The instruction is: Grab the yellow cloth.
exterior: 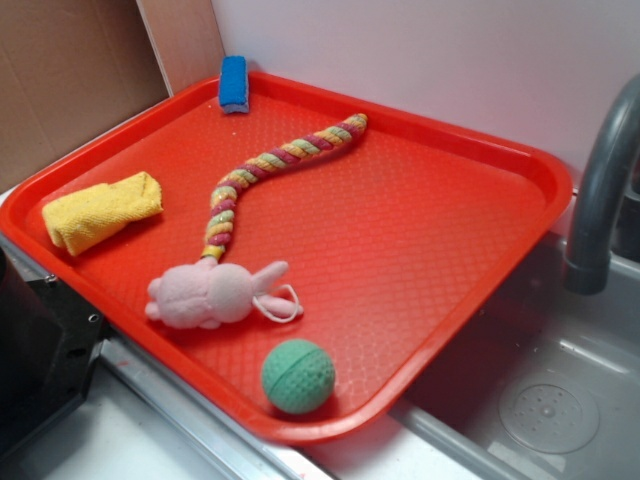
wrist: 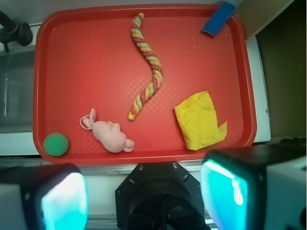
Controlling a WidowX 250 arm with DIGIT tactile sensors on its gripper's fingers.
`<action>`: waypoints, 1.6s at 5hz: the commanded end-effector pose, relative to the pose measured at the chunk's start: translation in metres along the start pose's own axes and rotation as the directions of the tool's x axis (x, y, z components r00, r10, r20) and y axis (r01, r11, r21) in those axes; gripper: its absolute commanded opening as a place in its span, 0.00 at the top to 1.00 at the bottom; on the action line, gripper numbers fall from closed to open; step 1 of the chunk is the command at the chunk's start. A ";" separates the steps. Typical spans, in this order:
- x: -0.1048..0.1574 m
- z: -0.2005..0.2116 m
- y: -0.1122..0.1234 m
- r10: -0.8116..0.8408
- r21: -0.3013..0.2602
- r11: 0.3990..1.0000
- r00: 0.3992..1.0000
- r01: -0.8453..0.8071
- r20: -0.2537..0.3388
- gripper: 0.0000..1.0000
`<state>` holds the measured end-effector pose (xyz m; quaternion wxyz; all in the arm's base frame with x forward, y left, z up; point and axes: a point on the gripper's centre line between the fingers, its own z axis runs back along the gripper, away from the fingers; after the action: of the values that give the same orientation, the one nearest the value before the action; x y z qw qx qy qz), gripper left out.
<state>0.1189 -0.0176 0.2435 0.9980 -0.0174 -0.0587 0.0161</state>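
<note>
On the red moulded plastic tray [exterior: 420, 250], near its left edge in the exterior view, lies the small folded mustard-yellow terry cloth [exterior: 100, 211], apart from every other object. In the wrist view the same cloth [wrist: 199, 120] appears right of centre, just inside the tray's near rim and ahead of the right-hand fingertip. The gripper [wrist: 144, 196] sits outside the tray on its near side; its two pale, cyan-lit fingers [wrist: 64, 199] stand widely spread, with nothing between them. The cloth therefore lies forward and to the right of the point midway between the fingertips, so the coming move would likely need a shift to the right and forward before any descent.

The cloth is a rough rectangle, its long axis running near-to-far in the wrist view with a slight tilt. One corner flap juts toward the tray's right rim. Its surface is nubbly and soft, and the folded layers show at one end in the exterior view, suggesting it will compress readily under a pinch.

Other items on the tray:
- A braided rope of yellow, pink and green strands [wrist: 146, 67] lies just left of the cloth, not touching it.
- A pink plush bunny [wrist: 110, 135] rests beside the rope's near end.
- A green foam ball [wrist: 56, 143] occupies the near left corner.
- A blue sponge block [wrist: 218, 18] leans at the far right rim.
</note>
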 end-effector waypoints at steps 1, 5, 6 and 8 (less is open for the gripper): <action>0.000 0.000 0.000 0.000 0.000 1.000 1.000 0.000 0.000 0.00; -0.013 -0.135 0.096 0.429 0.111 0.897 0.903 -0.427 0.010 0.00; -0.002 -0.155 0.101 0.532 0.138 0.839 0.846 -0.526 -0.013 0.00; 0.005 -0.198 0.107 0.550 0.128 0.830 0.834 -0.543 -0.034 0.00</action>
<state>0.1483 0.0826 0.0398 0.9528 0.0207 -0.0086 0.3027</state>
